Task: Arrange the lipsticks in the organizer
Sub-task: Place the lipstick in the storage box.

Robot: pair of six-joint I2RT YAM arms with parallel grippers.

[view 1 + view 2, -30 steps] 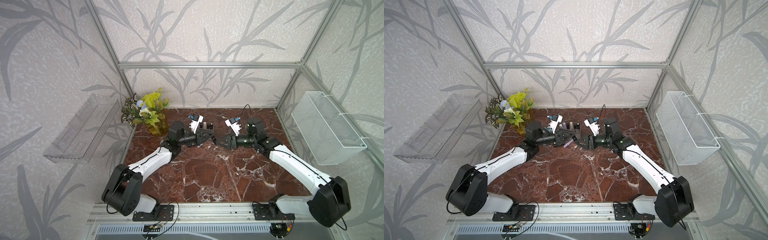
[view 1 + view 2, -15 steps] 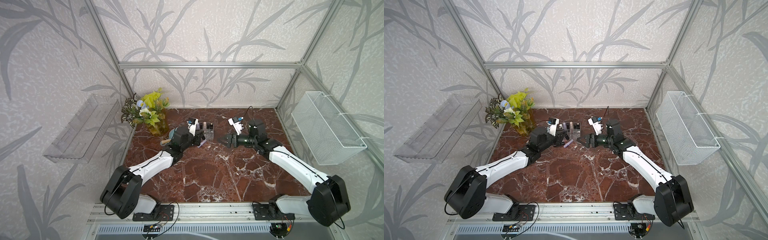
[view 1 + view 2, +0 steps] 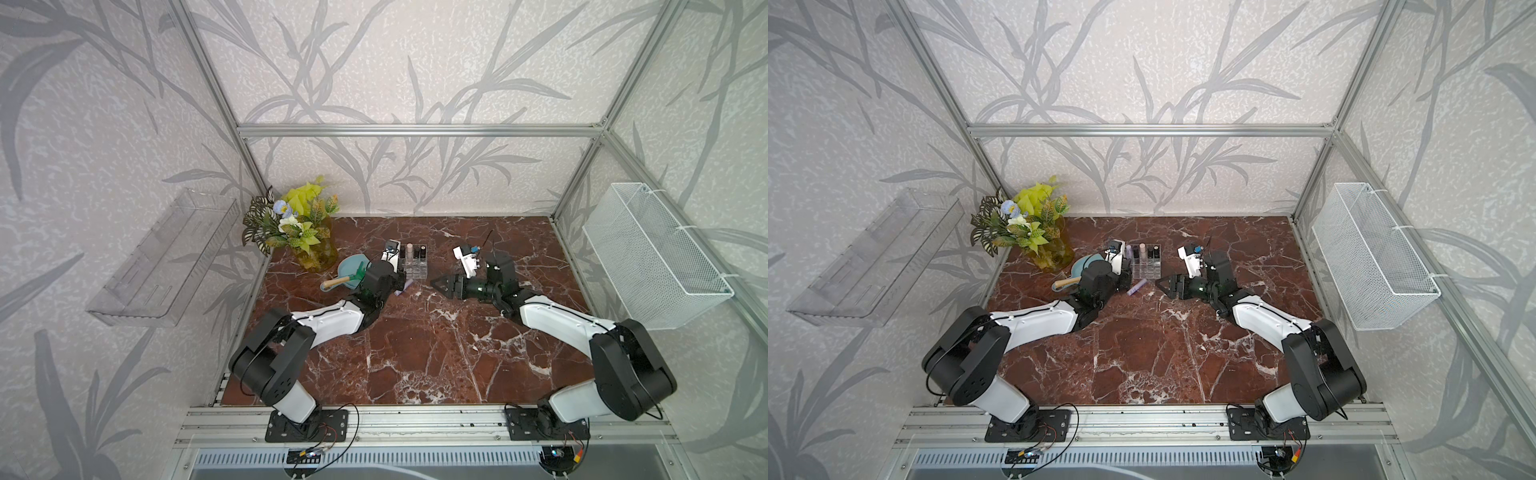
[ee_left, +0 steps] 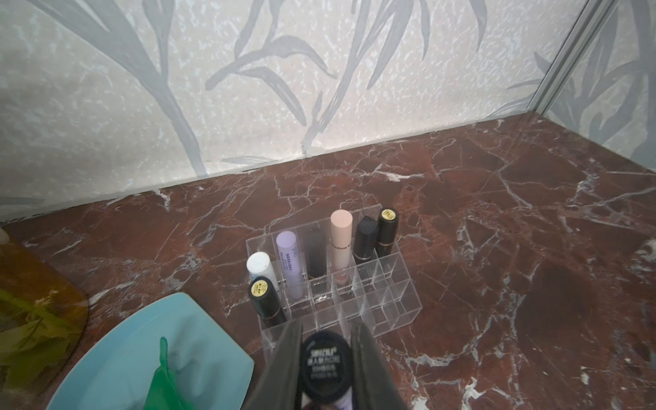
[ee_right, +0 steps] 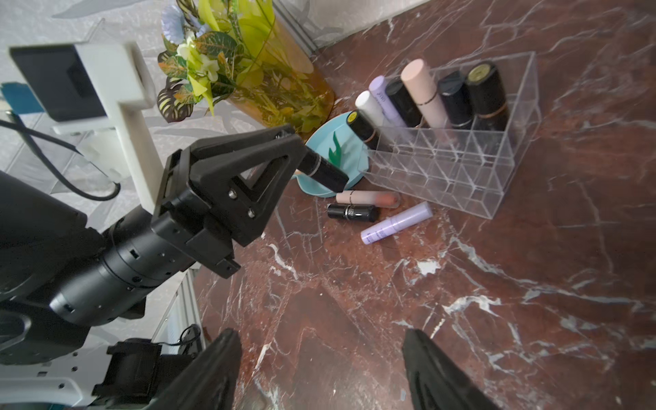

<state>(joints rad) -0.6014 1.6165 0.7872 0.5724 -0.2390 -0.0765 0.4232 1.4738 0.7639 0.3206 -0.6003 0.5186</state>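
Now, from the left: the teal dish (image 4: 142,355) with the green toy rake (image 4: 161,376) lies just beside the left gripper (image 4: 326,335). A second ago this gripper met the right gripper (image 5: 321,335) tip to tip over the middle of the marble tabletop (image 3: 415,353). It has since swung away to the near edge of the organizer (image 4: 390,301). Its jaws are pinched on a black lipstick (image 5: 324,170), which juts out past the fingertips, tilted rather than upright.

Seven lipsticks (image 4: 340,238) already stand in the organizer, along its far row and the dish-side column, and the cells nearest the gripper are free. Three more lie flat on the marble just in front of it: a pink tube (image 5: 367,197), a black tube (image 5: 351,212) and a lilac tube (image 5: 395,222).

Further right, the right gripper has drawn back, jaws spread wide with nothing between them. That reads as a handover just finished. The tube now belongs to the left arm, which probably needs to stand it upright over a free cell.
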